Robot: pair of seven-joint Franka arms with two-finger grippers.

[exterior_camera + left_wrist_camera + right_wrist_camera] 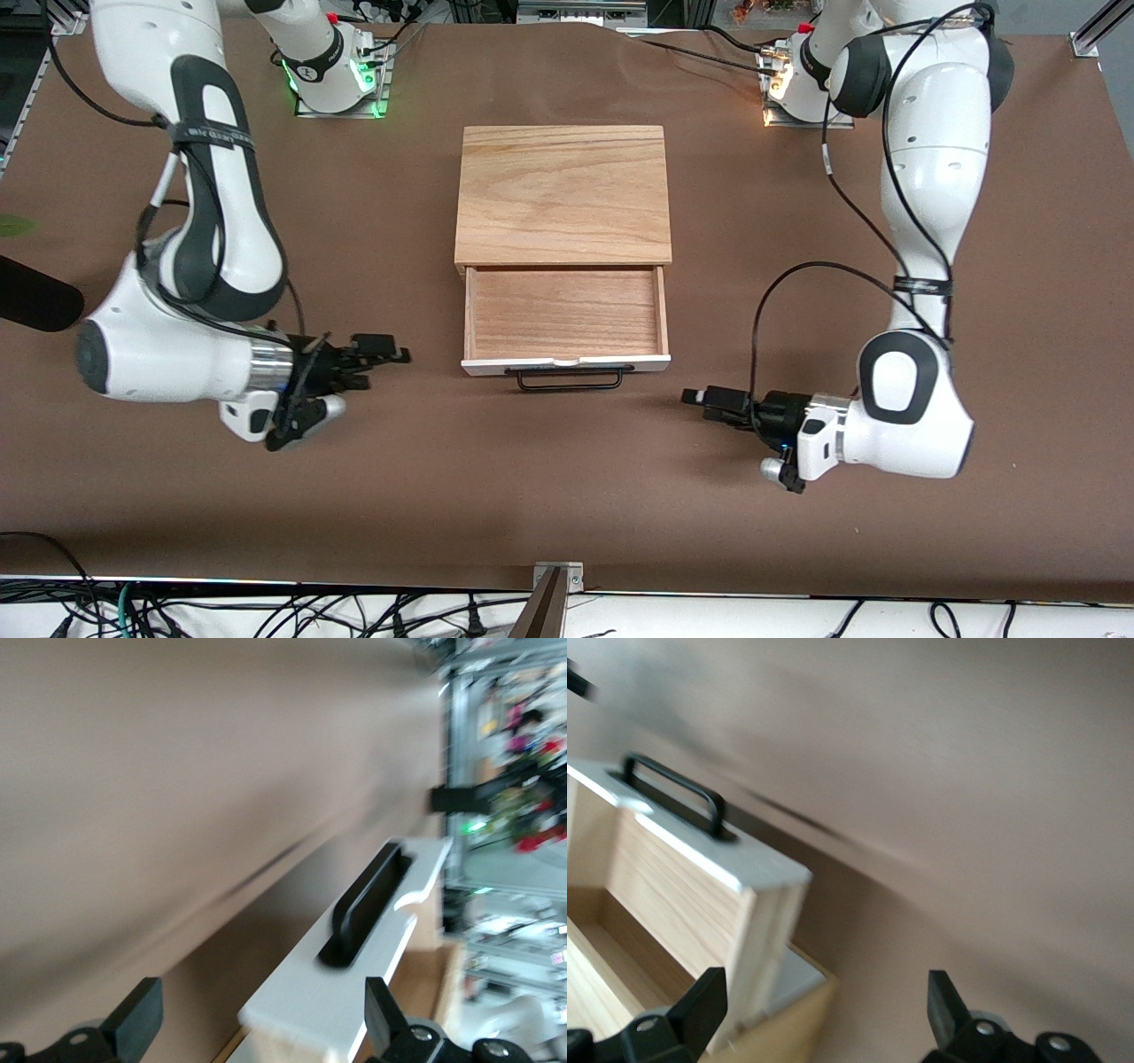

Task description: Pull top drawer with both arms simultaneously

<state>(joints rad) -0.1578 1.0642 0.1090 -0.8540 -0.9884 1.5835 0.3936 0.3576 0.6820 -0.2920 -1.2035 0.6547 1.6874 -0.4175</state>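
The top drawer (565,312) stands pulled out of the wooden cabinet (563,190), its light-wood tray bare inside. Its white front panel (567,363) carries the black wire handle (570,379). My right gripper (399,350) is open and empty over the table, off the drawer's corner toward the right arm's end. My left gripper (693,397) is open and empty over the table toward the left arm's end. In the left wrist view the white front (354,979) and handle (363,904) lie ahead of the open gripper (261,1020). The right wrist view shows the drawer's corner (757,877), handle (673,793) and open gripper (824,1005).
The brown table (567,496) spreads round the cabinet. A second white drawer front (793,979) shows under the pulled drawer. Both arm bases (337,71) stand by the table edge farthest from the front camera. Cables lie along the nearest edge.
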